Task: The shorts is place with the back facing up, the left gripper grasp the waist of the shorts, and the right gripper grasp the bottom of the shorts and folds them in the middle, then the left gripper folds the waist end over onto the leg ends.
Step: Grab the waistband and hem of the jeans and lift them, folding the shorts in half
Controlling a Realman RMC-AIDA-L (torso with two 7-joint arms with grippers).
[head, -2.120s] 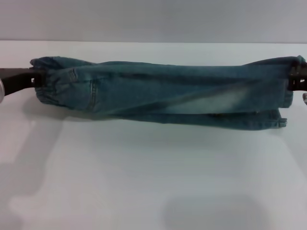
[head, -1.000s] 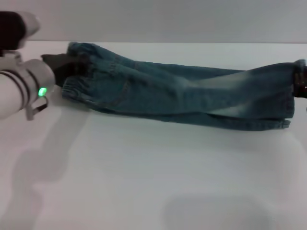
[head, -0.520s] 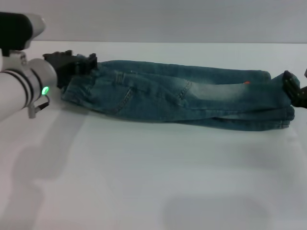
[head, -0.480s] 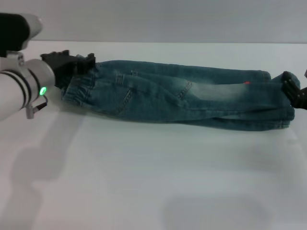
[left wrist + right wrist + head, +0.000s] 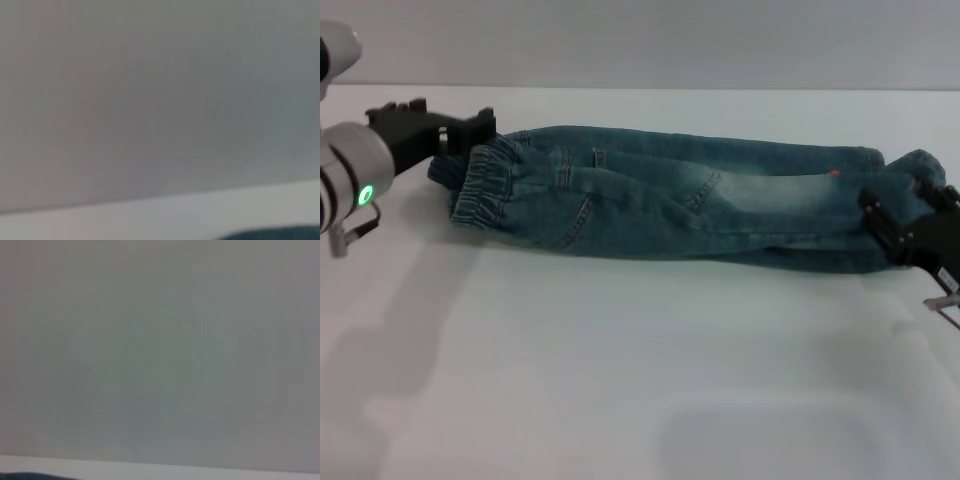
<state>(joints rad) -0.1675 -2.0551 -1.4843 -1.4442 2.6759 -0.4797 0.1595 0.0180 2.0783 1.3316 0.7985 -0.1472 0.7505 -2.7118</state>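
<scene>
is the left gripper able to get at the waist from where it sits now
Probably yes: the left gripper sits right at the waist, with nothing between them.

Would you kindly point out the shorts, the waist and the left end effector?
shorts (image 5: 720, 215), head view, mid-leg denim.
waist (image 5: 485, 185), head view, puckered elastic band.
left end effector (image 5: 445, 120), head view, between its fingertips.

You get even, soft light in the head view, with faint grey shadows lying on the white surface (image 5: 620, 400) toward you. Detail there is slightly soft. Both wrist views are heavily blurred, showing little but grey haze.
</scene>
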